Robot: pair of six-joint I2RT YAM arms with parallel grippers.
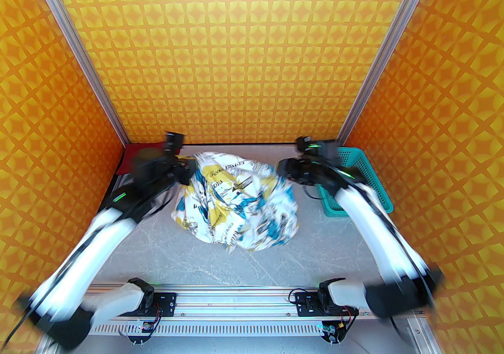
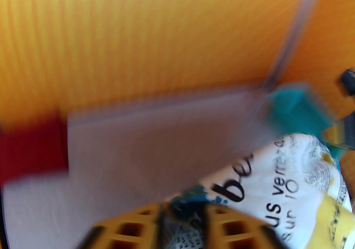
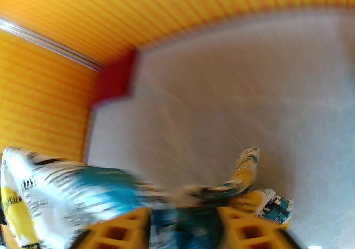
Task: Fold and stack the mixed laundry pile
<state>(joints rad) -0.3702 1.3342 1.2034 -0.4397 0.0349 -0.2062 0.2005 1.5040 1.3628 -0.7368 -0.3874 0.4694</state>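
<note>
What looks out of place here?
The printed white shirt is a crumpled, unfolded heap mid-table, with cloth between the jaws of the left claw and the right claw. The dark red T-shirt lies flat in the far-left corner.

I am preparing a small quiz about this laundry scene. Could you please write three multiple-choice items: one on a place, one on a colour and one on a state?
1. Where on the table does the dark red T-shirt lie?
A. near-right corner
B. far-left corner
C. middle

2. What colour is the perforated basket?
A. teal
B. pink
C. black

3. In what state is the printed white garment?
A. folded into a flat square
B. spread out smooth
C. bunched in a crumpled heap

Answers:
1 B: the top view shows it flat where the far wall meets the left wall.
2 A: its plastic walls are plainly teal.
3 C: its cloth is heaped in wrinkles at the middle of the table.
</note>
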